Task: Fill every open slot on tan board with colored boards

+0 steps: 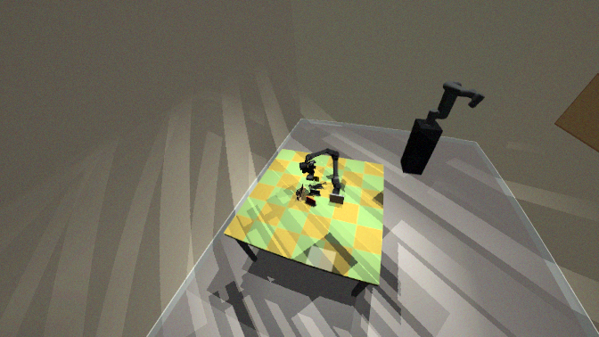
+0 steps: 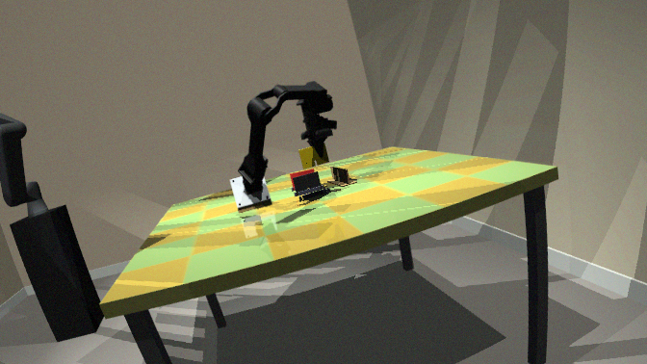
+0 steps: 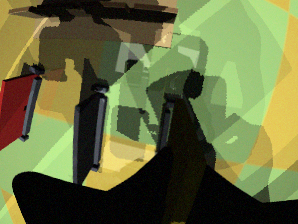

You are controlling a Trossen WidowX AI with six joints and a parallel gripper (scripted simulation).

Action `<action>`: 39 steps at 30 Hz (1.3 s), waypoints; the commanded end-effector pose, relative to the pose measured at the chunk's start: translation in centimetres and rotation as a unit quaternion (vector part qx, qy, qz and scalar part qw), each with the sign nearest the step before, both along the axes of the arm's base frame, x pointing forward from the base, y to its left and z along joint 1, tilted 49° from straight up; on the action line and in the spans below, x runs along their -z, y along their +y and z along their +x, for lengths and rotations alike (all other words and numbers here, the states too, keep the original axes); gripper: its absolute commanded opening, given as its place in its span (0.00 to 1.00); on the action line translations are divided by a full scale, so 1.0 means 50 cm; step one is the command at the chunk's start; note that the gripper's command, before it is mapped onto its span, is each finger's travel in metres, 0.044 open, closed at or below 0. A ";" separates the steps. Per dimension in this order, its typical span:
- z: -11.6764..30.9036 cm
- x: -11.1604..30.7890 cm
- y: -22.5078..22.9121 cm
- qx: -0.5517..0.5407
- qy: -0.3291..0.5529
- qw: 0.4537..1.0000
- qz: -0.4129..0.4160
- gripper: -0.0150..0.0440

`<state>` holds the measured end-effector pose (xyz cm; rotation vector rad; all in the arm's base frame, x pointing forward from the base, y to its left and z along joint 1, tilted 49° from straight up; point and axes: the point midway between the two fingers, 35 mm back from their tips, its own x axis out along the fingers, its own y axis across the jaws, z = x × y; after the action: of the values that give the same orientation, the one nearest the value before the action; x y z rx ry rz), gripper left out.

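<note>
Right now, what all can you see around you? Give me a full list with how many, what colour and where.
Yellow board: one, yellow, raised above the table
Red board: one, red, upright in a holder
Dark board: one, near-black, upright beside the red one
Standing board: one, tan-brown, upright on the table
Table: one, green and yellow checks, under everything listed above
Second arm: one, dark grey, on a black pedestal off the table
My gripper: one, black, shut on the yellow board

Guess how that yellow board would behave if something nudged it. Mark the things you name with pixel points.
The yellow board [image 2: 306, 157] looks stiff: it shows no sag. Being thin and flat, it is probably light. Gripped up high by the gripper [image 2: 319, 153], it might swivel if bumped.
</note>
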<state>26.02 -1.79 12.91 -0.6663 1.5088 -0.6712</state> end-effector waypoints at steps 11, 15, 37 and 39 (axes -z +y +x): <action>0.070 0.013 0.018 0.001 -0.001 1.000 0.001 0.25; 0.089 0.019 0.022 0.001 -0.002 1.000 0.001 0.25; 0.191 0.060 0.042 0.003 -0.006 1.000 0.002 0.25; 0.200 0.065 0.043 0.004 -0.007 1.000 0.002 0.25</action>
<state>35.22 0.25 9.94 -0.6499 1.5071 -0.6767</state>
